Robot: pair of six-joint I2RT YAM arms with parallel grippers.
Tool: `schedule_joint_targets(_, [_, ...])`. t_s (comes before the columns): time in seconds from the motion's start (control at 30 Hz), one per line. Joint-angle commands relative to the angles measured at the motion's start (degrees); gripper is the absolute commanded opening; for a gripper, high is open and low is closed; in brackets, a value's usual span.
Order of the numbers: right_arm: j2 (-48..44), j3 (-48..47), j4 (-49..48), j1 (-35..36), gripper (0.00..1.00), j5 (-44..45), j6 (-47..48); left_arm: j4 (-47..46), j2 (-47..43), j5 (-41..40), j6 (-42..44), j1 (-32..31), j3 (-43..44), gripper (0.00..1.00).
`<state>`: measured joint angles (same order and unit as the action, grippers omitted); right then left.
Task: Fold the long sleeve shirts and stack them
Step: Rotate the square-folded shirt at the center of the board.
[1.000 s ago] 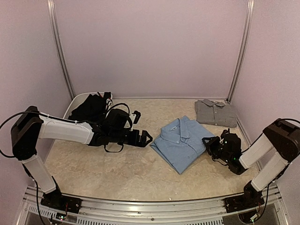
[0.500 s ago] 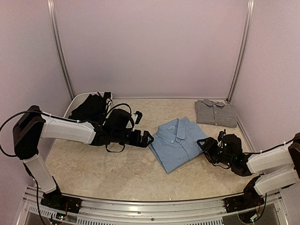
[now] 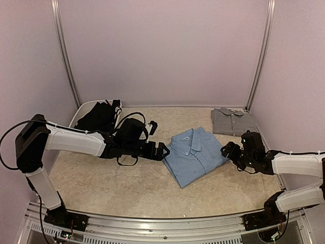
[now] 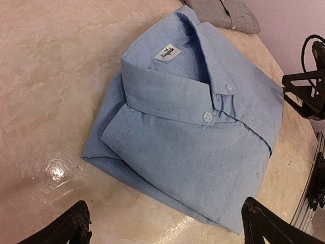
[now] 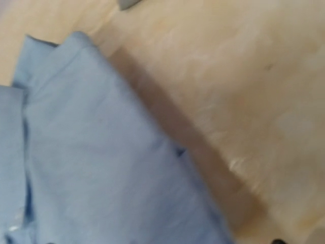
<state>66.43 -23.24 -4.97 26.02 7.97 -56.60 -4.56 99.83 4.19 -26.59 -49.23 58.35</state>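
Blue shirt: the blue shirt point(image 3: 195, 155) lies folded at the centre of the frame on the counter point(image 3: 127, 188), collar point(image 4: 167, 91) up and buttoned, set at a slant.
Other shirts: the grey shirt point(image 3: 232, 122) lies folded at the upper right. The black shirt point(image 3: 99, 116) sits in a loose heap at the upper left.
Handling: I judge the blue one light, soft and limp. The folded layers will likely slide apart or sag if I lift it by one corner. The collar is the only stiffer part.
Where to hold: I would pinch through all the layers at two opposite edges, one hand on each, or slip fingers under the fold, so the packet stays together.
Left hand: my left hand point(image 3: 161, 151) sits low at the shirt's left edge, arm stretched across from the left. Its fingers point(image 4: 76, 223) are spread wide and hold nothing.
Right hand: my right hand point(image 3: 229, 150) is just beside the shirt's right edge, forearm low and nearly level. The wrist view is blurred and shows just the tips of the fingers, but they stand wide apart.
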Motion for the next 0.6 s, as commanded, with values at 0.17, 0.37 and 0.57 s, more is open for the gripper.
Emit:
schedule_joint_targets(0.17, [9.0, -12.7, 6.8, -8.7, 0.89, -7.3, 22.2, -6.2, 1.6, 4.5, -6.1, -2.9, -2.3, 0.99])
schedule_joint_targets(0.37, [20.6, -21.7, 7.9, -14.9, 0.89, -26.0, 30.9, -10.2, 3.6, 7.0, -9.8, -4.1, -2.4, 0.98])
schedule_joint_targets(0.57, [30.8, -28.9, 11.1, -17.6, 0.89, -37.9, 36.6, -12.1, 6.5, 8.7, -11.9, -4.6, -2.0, 0.96])
